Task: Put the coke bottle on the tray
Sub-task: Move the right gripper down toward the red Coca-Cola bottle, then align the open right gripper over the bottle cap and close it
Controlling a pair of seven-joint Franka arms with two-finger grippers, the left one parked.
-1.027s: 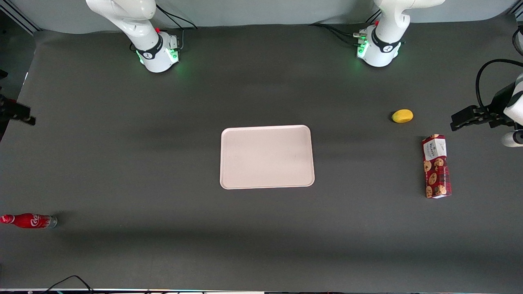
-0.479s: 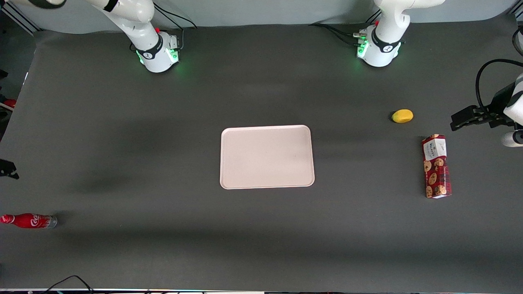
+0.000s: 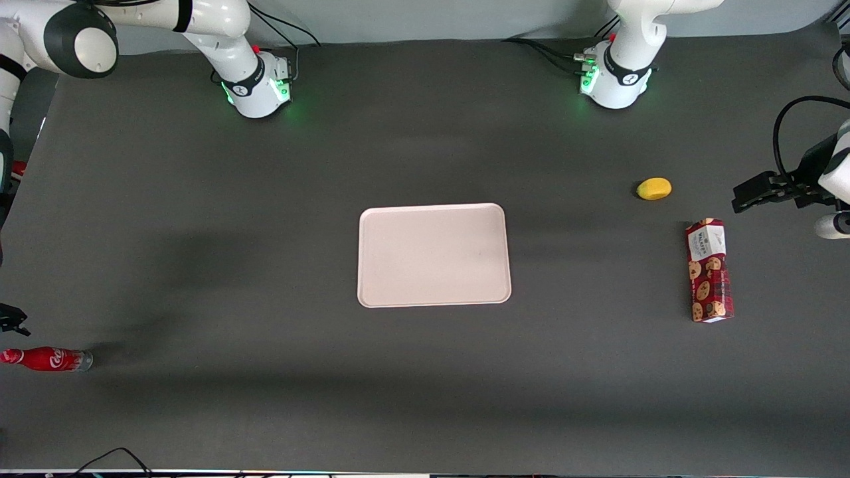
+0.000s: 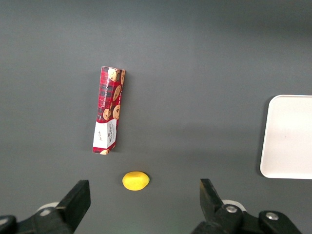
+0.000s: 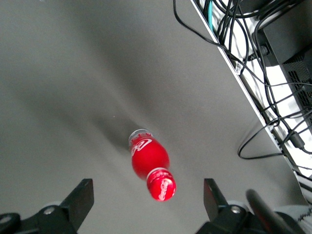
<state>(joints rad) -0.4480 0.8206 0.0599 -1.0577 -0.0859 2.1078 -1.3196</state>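
Observation:
The coke bottle [image 3: 46, 359], slim and red with white script, stands upright near the table's edge at the working arm's end, nearer the front camera than the tray. The right wrist view shows the bottle [image 5: 150, 158] from above, red cap toward the camera. My gripper [image 5: 146, 204] is open and empty, high above the bottle, its fingers [image 5: 80, 200] wide apart on either side of the cap. In the front view only a black tip of the gripper [image 3: 12, 320] shows at the picture's edge, just above the bottle. The pale pinkish-white tray [image 3: 434, 255] lies empty mid-table.
A red cookie box [image 3: 709, 269] and a yellow lemon-like thing [image 3: 654, 188] lie toward the parked arm's end; both show in the left wrist view, box [image 4: 108, 117] and yellow thing [image 4: 135, 180]. Cables [image 5: 253, 58] hang off the table's edge beside the bottle.
My gripper has moved along the working arm's end of the table, nearer the front camera, and now hangs over the bottle. The bottle and tray have not moved.

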